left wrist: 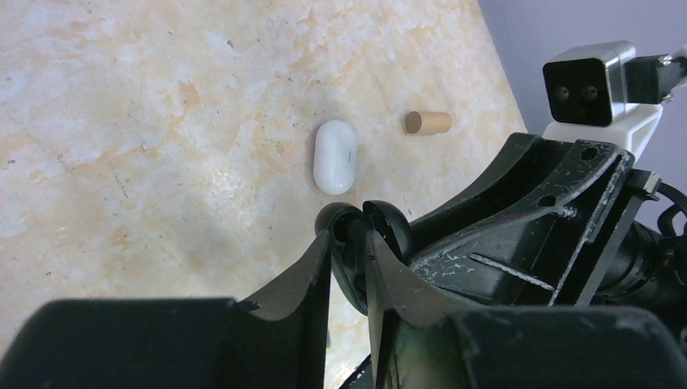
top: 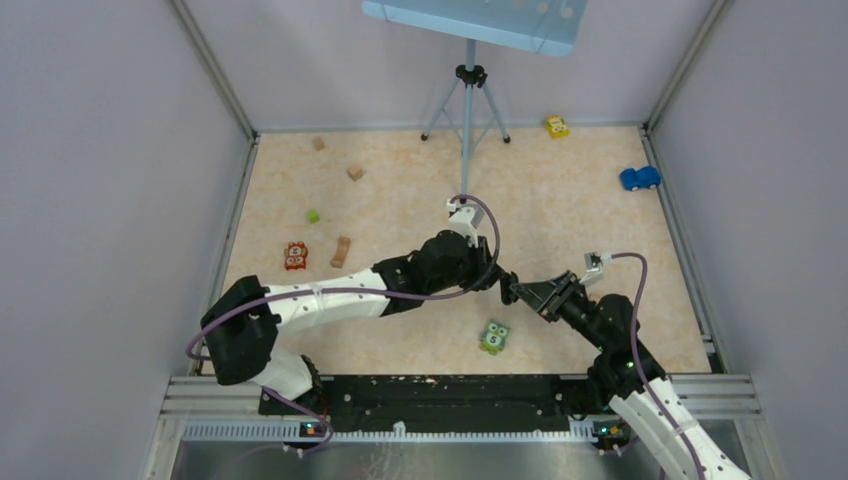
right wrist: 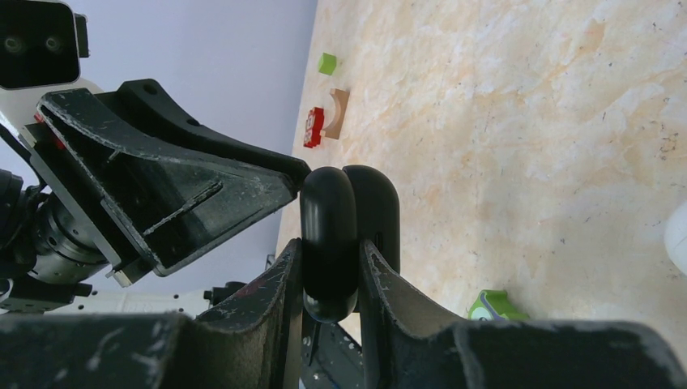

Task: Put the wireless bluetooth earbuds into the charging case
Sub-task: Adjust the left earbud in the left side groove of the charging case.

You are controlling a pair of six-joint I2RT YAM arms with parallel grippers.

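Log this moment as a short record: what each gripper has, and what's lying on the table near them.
Right gripper: shut on black charging case
Left gripper: part open, fingertips at the same case
On the table: white charging case, closed; wooden cylinder beside it
Earbuds: none visible

The top view looks down from high behind the robot over the whole surface (top: pixel 560 200). The left wrist view sits close behind the left pincer (left wrist: pixel 350 239), facing the right pincer (right wrist: pixel 330 247); the right wrist view looks back the opposite way. All three share the case (right wrist: pixel 328 203).
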